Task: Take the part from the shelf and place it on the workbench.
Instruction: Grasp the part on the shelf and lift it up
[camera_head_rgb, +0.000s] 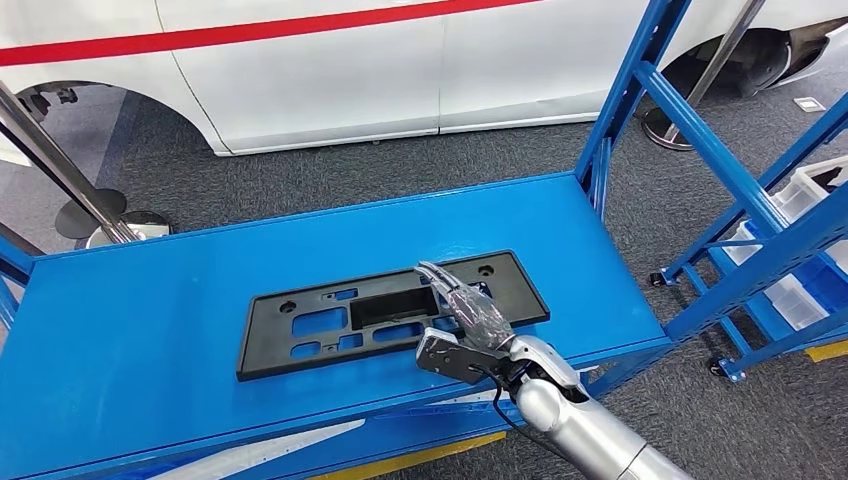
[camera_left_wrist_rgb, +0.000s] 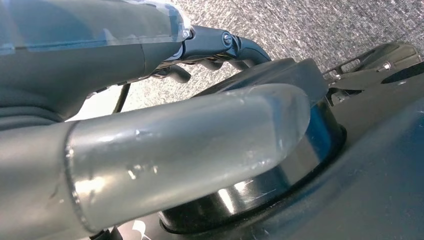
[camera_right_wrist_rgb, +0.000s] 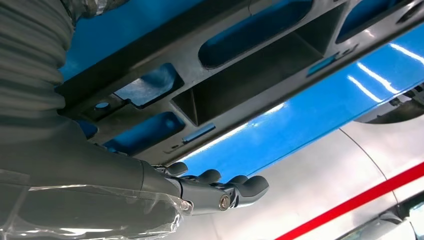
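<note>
The part (camera_head_rgb: 330, 325) is a long flat black plastic frame with several cut-outs. It lies flat on the blue workbench (camera_head_rgb: 150, 300). My right hand (camera_head_rgb: 470, 315) hovers over the part's right half, its fingers stretched forward and holding nothing. In the right wrist view the dark fingers (camera_right_wrist_rgb: 220, 190) stand clear of the part (camera_right_wrist_rgb: 240, 65), with the blue workbench top (camera_right_wrist_rgb: 300, 110) showing between them. My left hand (camera_left_wrist_rgb: 150, 100) hangs by my body over grey carpet, its thumb (camera_left_wrist_rgb: 200, 140) and fingers (camera_left_wrist_rgb: 220, 45) apart and gripping nothing.
A white vehicle (camera_head_rgb: 350, 70) with a red stripe stands behind the workbench. A blue shelf frame (camera_head_rgb: 720, 150) with white bins (camera_head_rgb: 800, 200) is at the right. Metal posts stand at the left (camera_head_rgb: 60, 160) and far right (camera_head_rgb: 700, 90).
</note>
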